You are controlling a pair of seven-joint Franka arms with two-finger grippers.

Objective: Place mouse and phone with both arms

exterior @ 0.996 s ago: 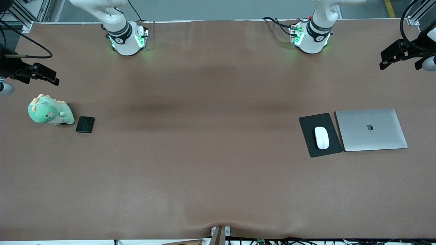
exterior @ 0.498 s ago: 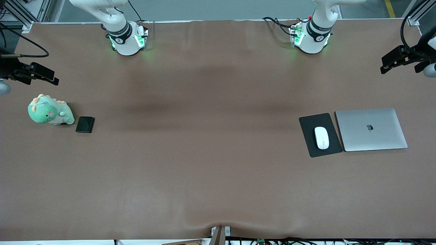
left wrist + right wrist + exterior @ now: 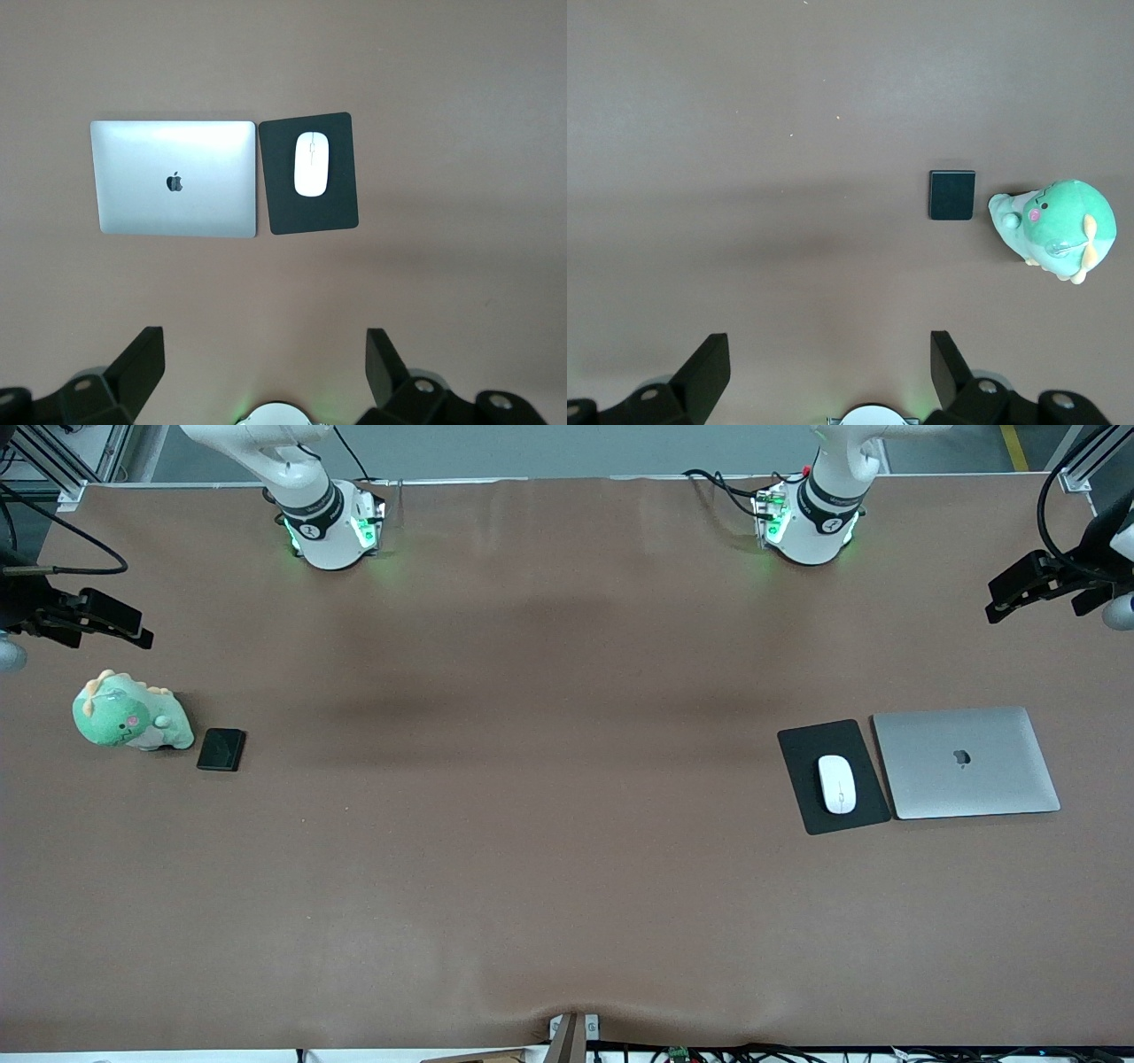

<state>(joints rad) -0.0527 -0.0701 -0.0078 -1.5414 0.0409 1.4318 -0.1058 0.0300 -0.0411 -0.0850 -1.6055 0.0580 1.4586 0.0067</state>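
The white mouse (image 3: 837, 783) lies on a black mouse pad (image 3: 802, 757) toward the left arm's end of the table; it also shows in the left wrist view (image 3: 310, 164). The black phone (image 3: 221, 748) lies flat beside a green plush toy (image 3: 128, 714) toward the right arm's end; it also shows in the right wrist view (image 3: 952, 195). My left gripper (image 3: 1019, 589) is open and empty, high over the table's edge at its end; its own view shows it too (image 3: 264, 363). My right gripper (image 3: 102, 618) is open and empty, high over the table near the plush; its own view shows it too (image 3: 830, 363).
A closed silver laptop (image 3: 966, 762) lies beside the mouse pad, toward the left arm's end. The two arm bases (image 3: 332, 527) (image 3: 806, 522) stand at the table's back edge. Brown tabletop (image 3: 532, 779) spans the middle.
The left gripper has shifted slightly over its end of the table. The right gripper has not moved. Mouse and phone have not moved.
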